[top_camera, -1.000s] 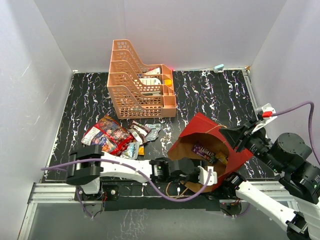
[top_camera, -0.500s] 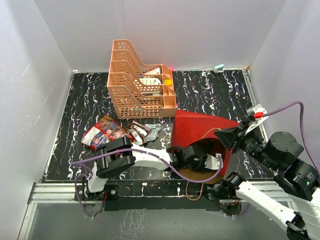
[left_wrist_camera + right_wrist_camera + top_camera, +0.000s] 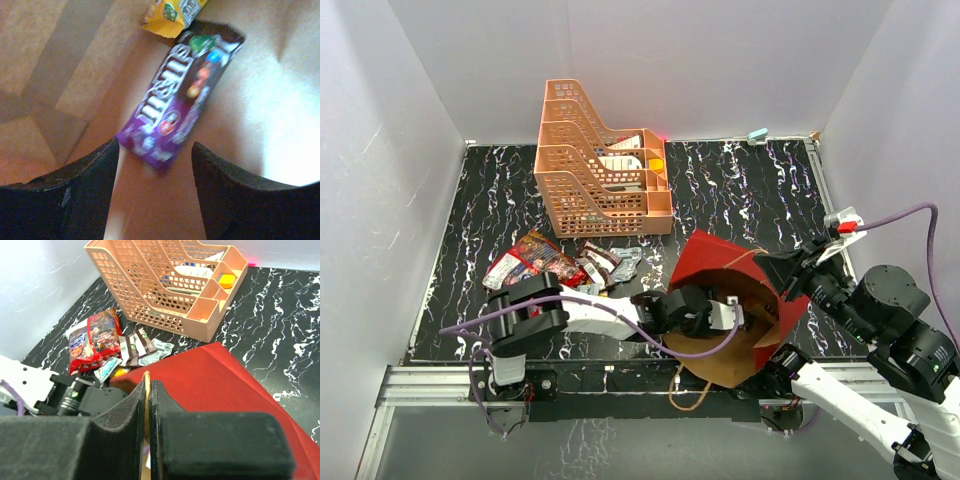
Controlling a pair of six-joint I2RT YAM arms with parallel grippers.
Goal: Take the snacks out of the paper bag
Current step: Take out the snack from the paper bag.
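My left gripper [image 3: 154, 172] is spread open inside the mouth of the tall dark-red paper bag [image 3: 718, 258]. The near end of a glossy purple candy packet [image 3: 176, 102] lies just between its fingers, and I see no pinch on it. That packet rests flat on the bag's brown kraft inside, with a small yellow packet [image 3: 169, 12] touching its far end. My right gripper [image 3: 148, 385] is pressed together on the bag's tan cord handle, the cord caught between the pads, and it holds the bag up on the right side. Half a second ago the bag showed mostly its red outside from above. Now it has tipped so the brown interior faces the top camera again, and my left arm has swung with it. To the left of the bag, on the black marbled surface [image 3: 740, 180], lie the large red snack bag [image 3: 533, 262] and a cluster of small wrappers [image 3: 605, 266], unmoved. Behind them the orange plastic lattice tray rack [image 3: 600, 170] holds some white items and a small orange piece in its compartments.
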